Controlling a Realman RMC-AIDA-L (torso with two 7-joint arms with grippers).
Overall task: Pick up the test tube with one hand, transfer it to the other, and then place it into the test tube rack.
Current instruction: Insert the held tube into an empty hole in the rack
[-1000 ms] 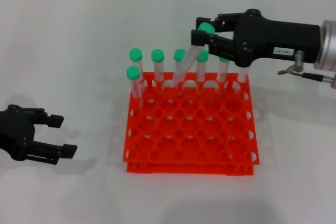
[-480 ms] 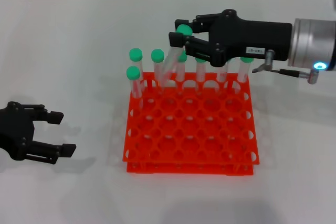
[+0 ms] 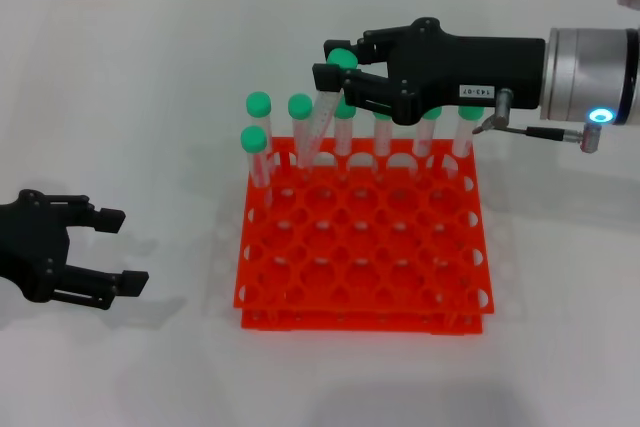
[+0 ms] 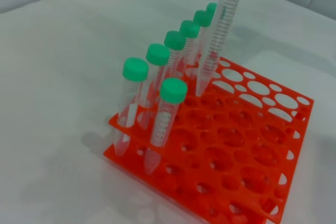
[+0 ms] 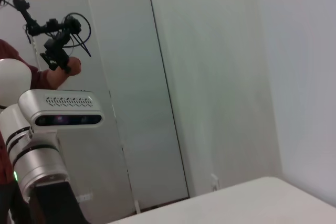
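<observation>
Rack: the test tube rack (image 3: 362, 247), orange-red, two-tier, sits on the white table (image 3: 130, 97). Seven green-capped tubes (image 3: 258, 142) stand in it, six along the far row, one in the second row at the left end.

Test tube (image 3: 322, 117): tilted, cap clamped in the right gripper (image 3: 335, 65), lower tip at a second-row hole near the rack's left side; whether it has entered the hole cannot be told.

Right gripper: white-labelled, clenched on the tube's cap end, above the rack's far edge.

Left gripper (image 3: 112, 247): jaws spread, holding nothing, low at the left, well apart from the rack.
</observation>
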